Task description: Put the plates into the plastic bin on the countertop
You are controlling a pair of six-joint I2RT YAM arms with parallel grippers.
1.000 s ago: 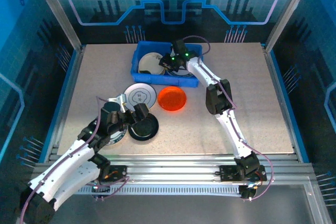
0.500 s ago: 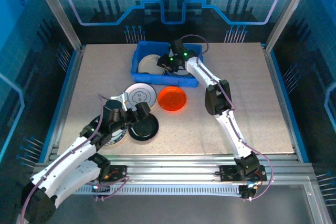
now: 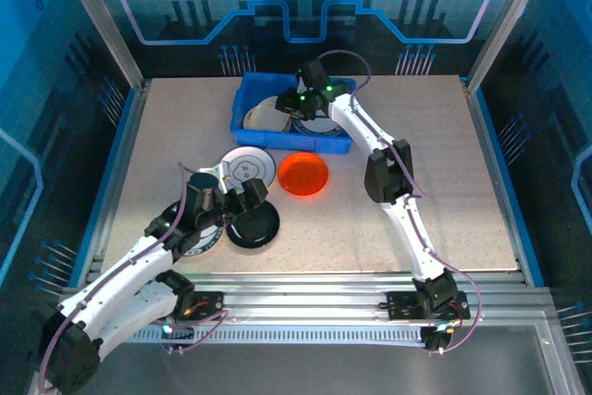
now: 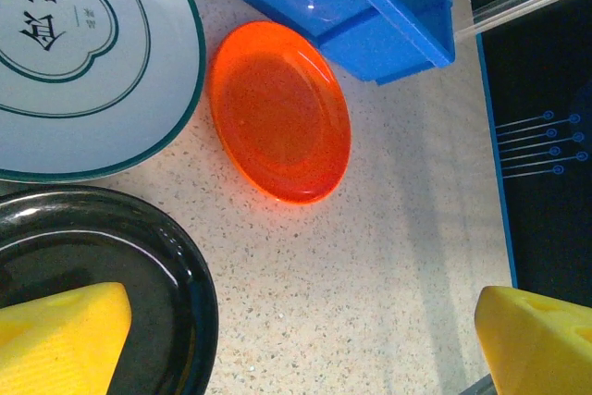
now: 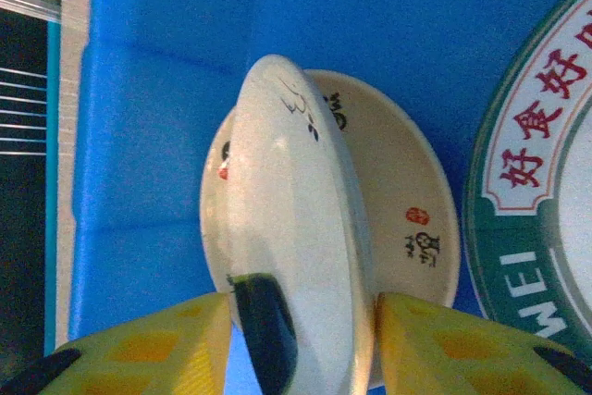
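Surface (image 3: 444,182): speckled beige, carrying the orange plate (image 4: 277,108), black plate (image 4: 120,247) and teal-rimmed plate (image 4: 83,62).
Plastic bin (image 3: 242,104): far middle, just behind the orange plate.
Cream plate (image 5: 296,228): inside the bin, on edge, leaning against another.
Right hand (image 5: 301,307): pads flank it; pinched or loose, can't tell.
Left hand (image 4: 301,335): wide, empty, above the black plate.

Cool blue cast overall; the worktop (image 3: 444,182) is evenly bright. Soft glare on the orange plate (image 4: 277,113); the cream plate (image 5: 296,256) nearest the lens blurs.
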